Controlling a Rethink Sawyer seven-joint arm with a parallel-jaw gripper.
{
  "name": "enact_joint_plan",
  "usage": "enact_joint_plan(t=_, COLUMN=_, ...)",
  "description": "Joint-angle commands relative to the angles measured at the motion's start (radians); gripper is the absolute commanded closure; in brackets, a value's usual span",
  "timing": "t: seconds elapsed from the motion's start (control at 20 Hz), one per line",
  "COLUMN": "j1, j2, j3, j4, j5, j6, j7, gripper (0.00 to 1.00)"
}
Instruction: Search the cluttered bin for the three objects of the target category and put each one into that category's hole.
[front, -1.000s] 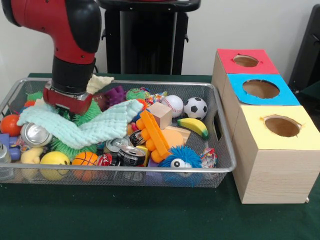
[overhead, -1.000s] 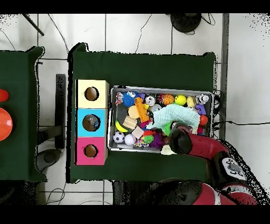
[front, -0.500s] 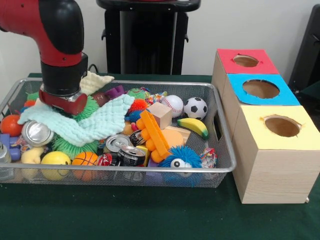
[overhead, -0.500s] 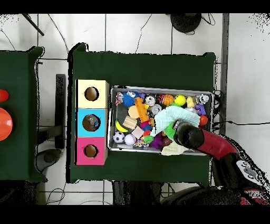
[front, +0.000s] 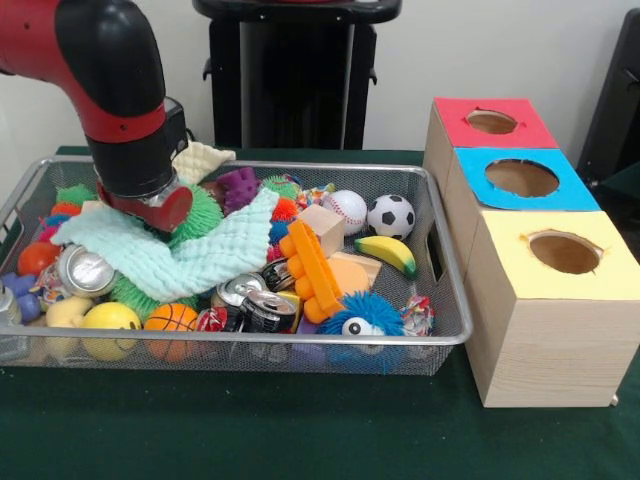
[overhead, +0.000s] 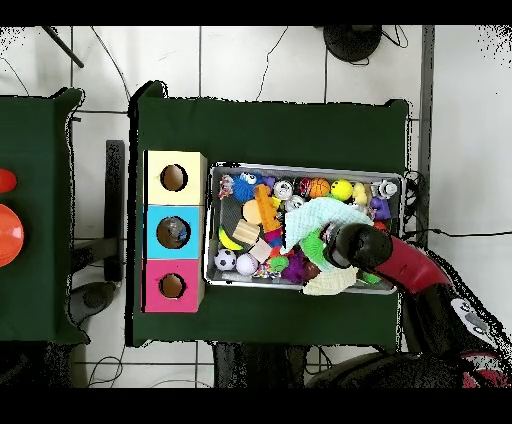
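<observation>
The wire mesh bin (front: 300, 343) stands on the green table and is full of toys; it also shows in the overhead view (overhead: 300, 167). My gripper (front: 150, 205) is down inside the bin's left part, tilted, its tip against a pale green cloth (front: 190, 255) that drapes over green spiky balls. Its tip is hidden by the cloth. In the overhead view the gripper (overhead: 335, 245) sits at the cloth's (overhead: 318, 215) edge. Three wooden boxes with holes stand right of the bin: red top (front: 492, 122), blue top (front: 520, 178), yellow top (front: 565, 252).
In the bin lie a baseball (front: 345, 208), a soccer ball (front: 390, 215), a banana (front: 388, 253), an orange toy (front: 310, 265), a wooden block (front: 322, 228), crushed cans (front: 250, 300), a blue fuzzy toy (front: 352, 315), a basketball (front: 170, 318) and a purple spiky toy (front: 238, 187).
The arm has tilted and the gripper has shifted slightly right in the front view. The pale green cloth has shifted with it, and its right corner has risen.
</observation>
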Motion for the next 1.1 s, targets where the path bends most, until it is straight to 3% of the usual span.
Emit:
enact_joint_plan(t=0.05, j1=0.029, j2=0.219, j3=0.211, j4=0.109, j5=0.1, j6=0.11, j7=0.059, gripper=1.0)
enact_joint_plan(t=0.6, j1=0.026, j2=0.207, j3=0.231, j4=0.182, j5=0.15, j6=0.089, j7=0.055, gripper=1.0)
enact_joint_plan(t=1.1, j1=0.05, j2=0.198, j3=0.252, j4=0.285, j5=0.215, j6=-0.016, j7=0.139, gripper=1.0)
